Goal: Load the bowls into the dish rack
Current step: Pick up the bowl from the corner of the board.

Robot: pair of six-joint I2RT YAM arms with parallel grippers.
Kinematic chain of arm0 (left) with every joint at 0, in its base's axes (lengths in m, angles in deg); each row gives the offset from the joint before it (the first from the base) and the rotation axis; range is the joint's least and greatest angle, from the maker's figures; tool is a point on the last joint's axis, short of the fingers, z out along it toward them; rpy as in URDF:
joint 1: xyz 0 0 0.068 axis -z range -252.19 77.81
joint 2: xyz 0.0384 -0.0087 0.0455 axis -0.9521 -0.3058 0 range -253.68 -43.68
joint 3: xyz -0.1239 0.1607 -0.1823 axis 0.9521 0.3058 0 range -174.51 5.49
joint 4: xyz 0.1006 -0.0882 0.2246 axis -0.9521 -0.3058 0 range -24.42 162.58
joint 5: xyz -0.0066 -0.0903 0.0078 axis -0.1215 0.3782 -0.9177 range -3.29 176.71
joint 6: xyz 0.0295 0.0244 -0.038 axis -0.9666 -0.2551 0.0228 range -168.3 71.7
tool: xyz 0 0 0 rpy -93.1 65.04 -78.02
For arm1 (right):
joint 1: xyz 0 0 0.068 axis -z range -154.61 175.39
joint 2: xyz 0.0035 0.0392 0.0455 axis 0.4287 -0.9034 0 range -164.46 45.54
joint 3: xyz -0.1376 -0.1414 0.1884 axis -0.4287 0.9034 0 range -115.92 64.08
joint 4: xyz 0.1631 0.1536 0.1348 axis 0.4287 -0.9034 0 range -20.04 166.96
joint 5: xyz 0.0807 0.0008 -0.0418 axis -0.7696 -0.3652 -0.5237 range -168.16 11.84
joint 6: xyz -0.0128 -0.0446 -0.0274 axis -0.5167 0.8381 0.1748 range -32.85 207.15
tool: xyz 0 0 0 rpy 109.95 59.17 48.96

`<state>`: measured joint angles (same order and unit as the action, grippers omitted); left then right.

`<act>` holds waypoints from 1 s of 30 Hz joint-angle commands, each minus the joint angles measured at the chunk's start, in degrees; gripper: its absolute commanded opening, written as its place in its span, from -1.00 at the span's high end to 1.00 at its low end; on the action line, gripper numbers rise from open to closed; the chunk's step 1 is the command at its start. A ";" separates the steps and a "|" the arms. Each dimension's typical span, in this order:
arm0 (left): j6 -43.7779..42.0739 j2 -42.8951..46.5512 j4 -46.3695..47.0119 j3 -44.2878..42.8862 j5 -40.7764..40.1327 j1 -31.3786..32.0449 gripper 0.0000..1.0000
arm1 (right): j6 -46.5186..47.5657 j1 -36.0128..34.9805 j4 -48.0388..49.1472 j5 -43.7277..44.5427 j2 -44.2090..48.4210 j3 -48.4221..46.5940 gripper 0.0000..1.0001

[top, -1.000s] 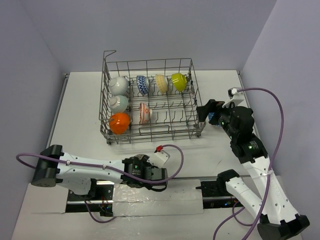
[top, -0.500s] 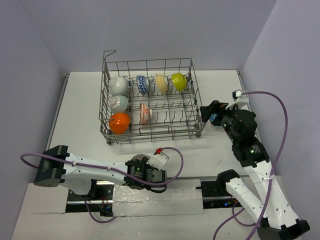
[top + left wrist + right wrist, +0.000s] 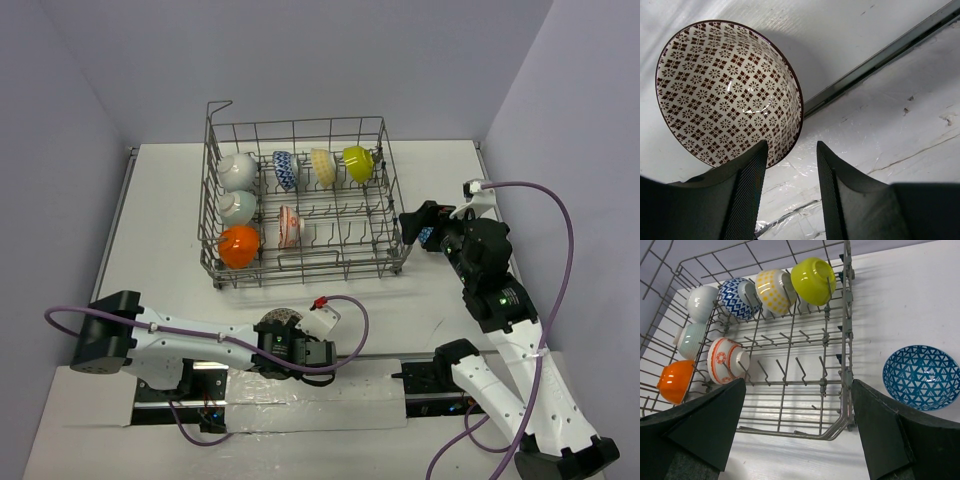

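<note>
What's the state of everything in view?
rack: holds seven bowls, all on edge
brown bowl: upright on table
blue bowl: upright on table, right of rack
left hand: part open at brown bowl's rim
right hand: open, empty, beside rack

Lavender walls (image 3: 300, 50) enclose a white table (image 3: 160, 200), seemingly evenly lit.

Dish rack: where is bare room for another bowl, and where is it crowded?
Free: the tine rows right of the red-white bowl, in front of the lime bowl, up to the dish rack wall. Crowded: the back row and left column.
</note>
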<state>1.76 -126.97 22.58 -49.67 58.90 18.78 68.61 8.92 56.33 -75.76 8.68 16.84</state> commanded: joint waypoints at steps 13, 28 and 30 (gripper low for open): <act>-0.23 -3.55 1.13 0.14 -2.07 0.43 0.15 | 0.35 0.03 1.81 1.47 0.83 0.22 -0.83; 2.40 -4.43 -2.91 -2.23 -6.72 0.43 0.44 | 0.53 -0.05 1.73 1.65 0.83 0.40 -0.80; 1.97 -4.78 -2.83 -2.41 -6.47 0.43 0.44 | 0.62 -0.05 1.73 1.74 0.91 0.31 -0.80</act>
<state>2.63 -130.93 20.59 -49.84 54.72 18.83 68.65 8.92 56.33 -75.17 8.77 16.86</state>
